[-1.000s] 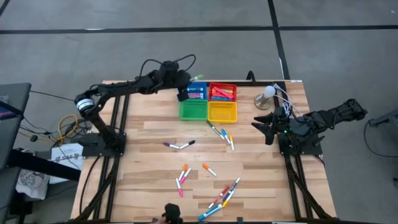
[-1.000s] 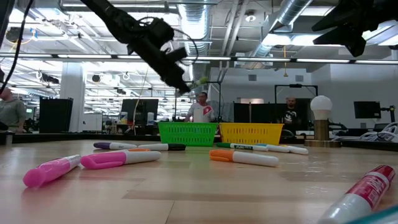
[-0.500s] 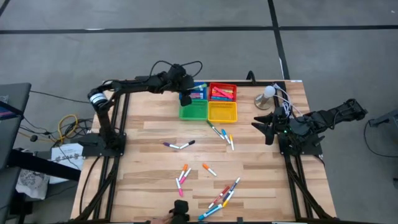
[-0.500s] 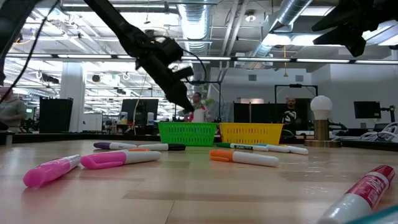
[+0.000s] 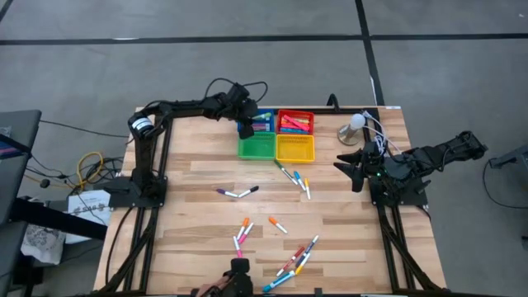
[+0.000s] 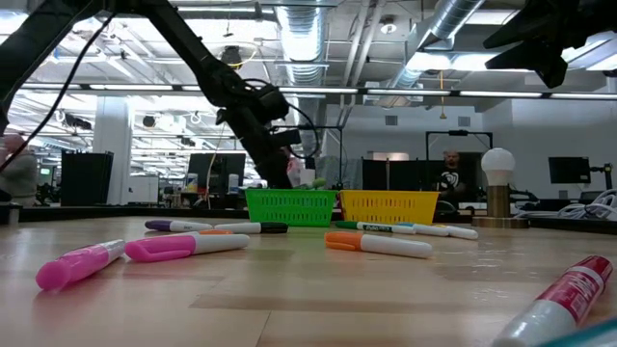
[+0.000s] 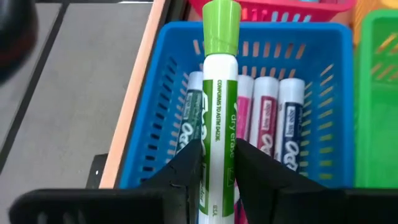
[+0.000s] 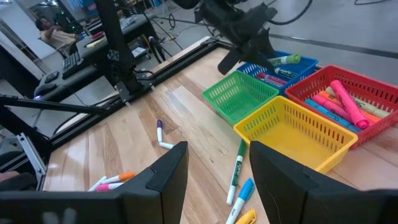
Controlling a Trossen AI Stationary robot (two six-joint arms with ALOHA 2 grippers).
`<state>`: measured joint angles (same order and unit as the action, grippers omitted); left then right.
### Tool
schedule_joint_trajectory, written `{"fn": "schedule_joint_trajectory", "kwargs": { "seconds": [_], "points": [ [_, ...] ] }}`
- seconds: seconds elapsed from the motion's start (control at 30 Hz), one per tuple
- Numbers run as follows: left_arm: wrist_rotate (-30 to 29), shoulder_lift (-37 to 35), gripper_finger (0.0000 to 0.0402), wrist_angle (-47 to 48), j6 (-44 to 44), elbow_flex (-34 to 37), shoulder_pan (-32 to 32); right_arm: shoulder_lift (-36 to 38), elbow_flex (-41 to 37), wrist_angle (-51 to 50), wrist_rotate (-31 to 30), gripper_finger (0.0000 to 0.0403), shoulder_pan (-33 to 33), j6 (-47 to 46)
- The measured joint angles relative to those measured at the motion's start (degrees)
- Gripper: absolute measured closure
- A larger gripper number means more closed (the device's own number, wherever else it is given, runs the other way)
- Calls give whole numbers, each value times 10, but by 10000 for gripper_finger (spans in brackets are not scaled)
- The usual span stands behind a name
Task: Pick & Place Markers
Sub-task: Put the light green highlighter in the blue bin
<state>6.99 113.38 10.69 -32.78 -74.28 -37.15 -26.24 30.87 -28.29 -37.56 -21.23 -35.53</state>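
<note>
Reaching across the far side of the table (image 5: pixel 198 194), the left gripper (image 7: pixel 216 163) is pinching a green marker (image 7: pixel 217 115) between its fingers (image 7: pixel 186 167) and holding it over the blue tray (image 7: pixel 155 118). The marker's green cap is pointing right toward the red tray. Several markers are already lying side by side in the blue tray beneath it, with pink, red and dark labels showing.

Beside the blue tray the red tray (image 5: pixel 295 122) is holding pink and blue markers, and in front of those two the green tray (image 5: pixel 256 147) and yellow tray (image 5: pixel 294 148) are sitting together as a square block.

Waiting at the table's right edge, the right gripper (image 8: pixel 214 168) is hovering with its fingers spread apart, gripping nothing.

Loose markers (image 5: pixel 291 175) are lying just in front of the yellow tray, a purple, white and black group (image 5: pixel 238 192) is lying near the table's middle, pink and orange ones (image 5: pixel 244 232) are lying nearer the front, and a mixed bunch (image 5: pixel 295 260) is lying close to the front edge. A white lamp (image 5: pixel 355 124) is standing at the far right corner.
</note>
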Motion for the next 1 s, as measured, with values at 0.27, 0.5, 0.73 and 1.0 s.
{"fn": "schedule_joint_trajectory", "kwargs": {
  "seconds": [0.27, 0.5, 0.73, 1.0],
  "points": [
    [5, 0, 316, -1, -4, 0, 0, 0, 0, 0, 0, 241, 0, 0],
    [4, 0, 316, 0, -4, 0, 0, 0, 0, 0, 0, 241, 0, 0],
    [-3, 0, 315, 0, -4, 0, 0, 0, 0, 0, 0, 241, 0, 0],
    [-3, 0, 283, -2, -4, 0, 0, 0, 0, 0, 0, 241, 0, 0]
  ]
}}
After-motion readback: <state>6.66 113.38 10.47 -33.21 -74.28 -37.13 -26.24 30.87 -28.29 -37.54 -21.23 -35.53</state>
